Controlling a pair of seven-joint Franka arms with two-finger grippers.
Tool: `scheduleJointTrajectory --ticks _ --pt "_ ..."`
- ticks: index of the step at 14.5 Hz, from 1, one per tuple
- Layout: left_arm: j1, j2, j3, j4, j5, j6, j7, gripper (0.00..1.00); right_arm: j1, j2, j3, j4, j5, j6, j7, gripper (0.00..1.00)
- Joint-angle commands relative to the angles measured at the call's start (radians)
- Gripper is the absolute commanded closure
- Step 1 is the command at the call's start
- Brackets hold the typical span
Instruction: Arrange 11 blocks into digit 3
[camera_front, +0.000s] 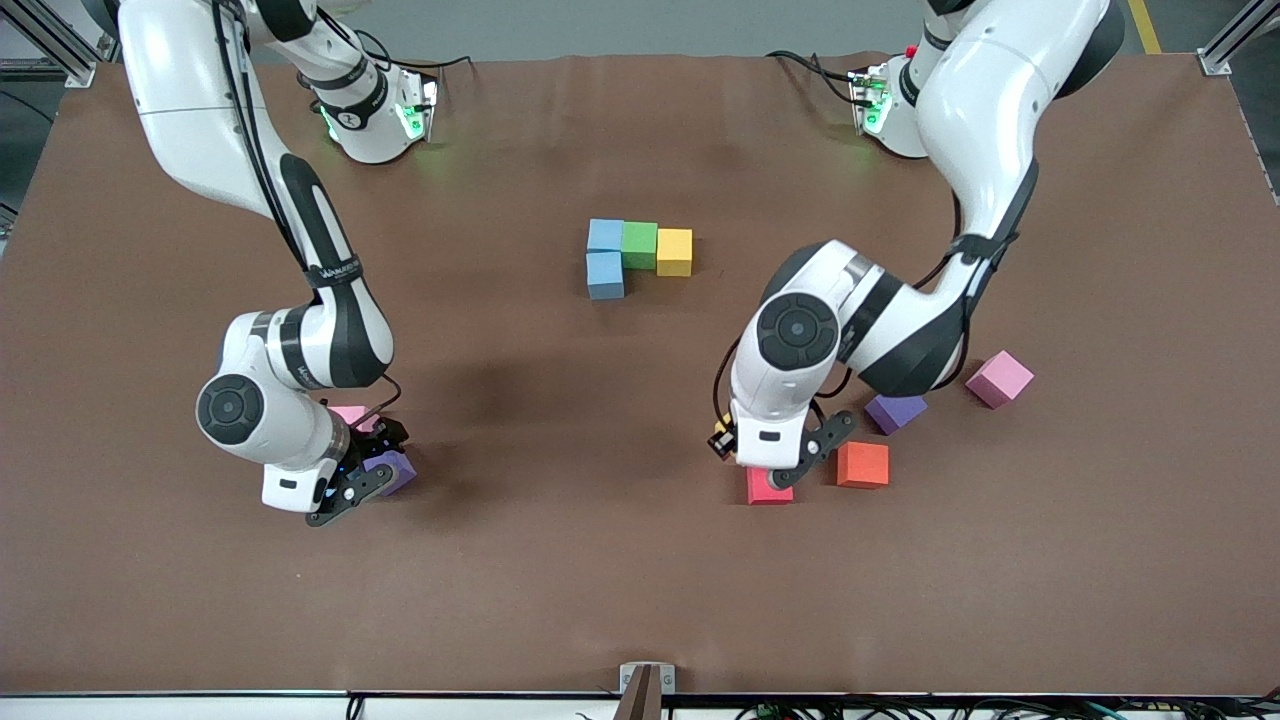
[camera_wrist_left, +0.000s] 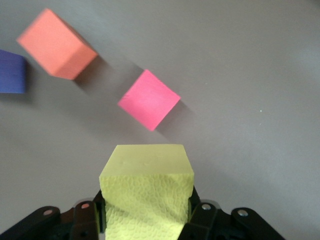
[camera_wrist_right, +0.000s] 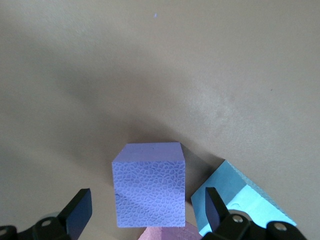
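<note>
Both grippers at blocks near the front camera.
Left gripper is clamped on a yellow block above the red block; right gripper is spread above a purple block.

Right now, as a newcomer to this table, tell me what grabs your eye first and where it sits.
The started figure mid-table: two blue cubes, a green and a yellow, touching in an L. Toward the left arm's end, the left gripper is shut on a yellow block, above loose red, orange, purple and pink cubes. At the right arm's end, the right gripper is open above a purple block.
</note>
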Motion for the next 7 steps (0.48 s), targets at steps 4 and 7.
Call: scheduleJointTrajectory --ticks 4,7 --pt "0.049 -0.085 0.001 -0.031 -0.02 -0.04 0.063 0.6 -0.02 0.053 0.02 0.023 0.002 0.022 -0.008 0.0" --pt "0.049 -0.085 0.003 -0.028 -0.018 -0.04 0.09 0.6 -0.012 0.065 0.022 0.021 0.002 0.043 -0.008 0.19"
